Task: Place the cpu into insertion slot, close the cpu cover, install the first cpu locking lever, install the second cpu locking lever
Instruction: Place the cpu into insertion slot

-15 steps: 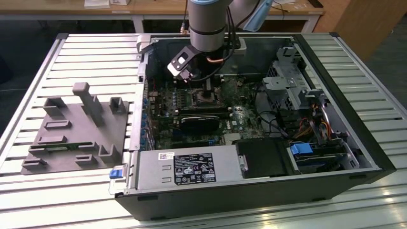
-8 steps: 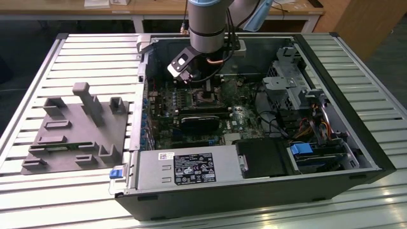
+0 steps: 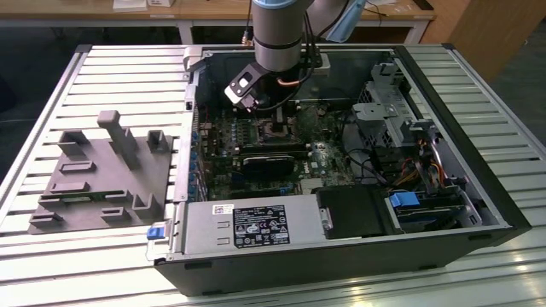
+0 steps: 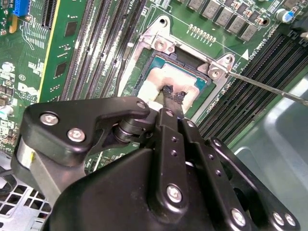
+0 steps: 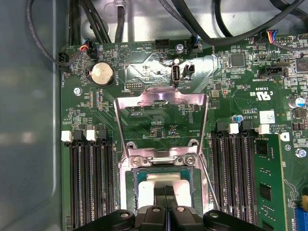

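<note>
The black two-fingered tool [image 4: 173, 96], fingers clenched together, rests its tips on the small square pale silver-grey cpu [image 4: 168, 74], which lies in the silver-rimmed square insertion slot [image 4: 144, 50]. Beyond it, the thin silver frame cpu cover [image 5: 161, 96] lies flipped open over the green motherboard [image 5: 231, 82].

The cpu [image 5: 154, 180], a pale silver-grey square, lies flat inside the insertion slot [image 5: 129, 192], whose silver metal rim frames it on all sides. The cpu cover [image 5: 163, 96], a thin silver frame with a square window, is swung open on its hinge, clear of the chip. A thin wire locking lever [image 4: 269, 89] juts out unlatched beside the slot.
</note>
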Available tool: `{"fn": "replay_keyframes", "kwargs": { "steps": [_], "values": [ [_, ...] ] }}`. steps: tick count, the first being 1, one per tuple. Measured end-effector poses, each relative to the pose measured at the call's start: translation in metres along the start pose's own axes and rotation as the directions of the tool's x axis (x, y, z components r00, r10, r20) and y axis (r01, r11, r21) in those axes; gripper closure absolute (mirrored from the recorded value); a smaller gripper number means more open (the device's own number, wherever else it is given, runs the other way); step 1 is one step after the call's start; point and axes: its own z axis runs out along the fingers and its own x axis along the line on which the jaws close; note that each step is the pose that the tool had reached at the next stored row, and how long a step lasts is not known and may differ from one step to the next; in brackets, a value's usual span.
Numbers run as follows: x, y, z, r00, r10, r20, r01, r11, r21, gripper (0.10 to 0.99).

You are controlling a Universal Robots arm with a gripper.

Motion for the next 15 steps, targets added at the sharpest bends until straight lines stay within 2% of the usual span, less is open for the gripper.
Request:
{"fn": "replay_keyframes", "kwargs": {
  "steps": [6,15],
  "values": [
    [0.0003,0.0002,-0.0010,1.0000,0.000,-0.0014,0.000,1.0000,-0.001,0.980],
    [0.0007,0.0012,-0.0167,1.0000,0.000,-0.0001,0.000,1.0000,0.000,0.980]
  ]
}}
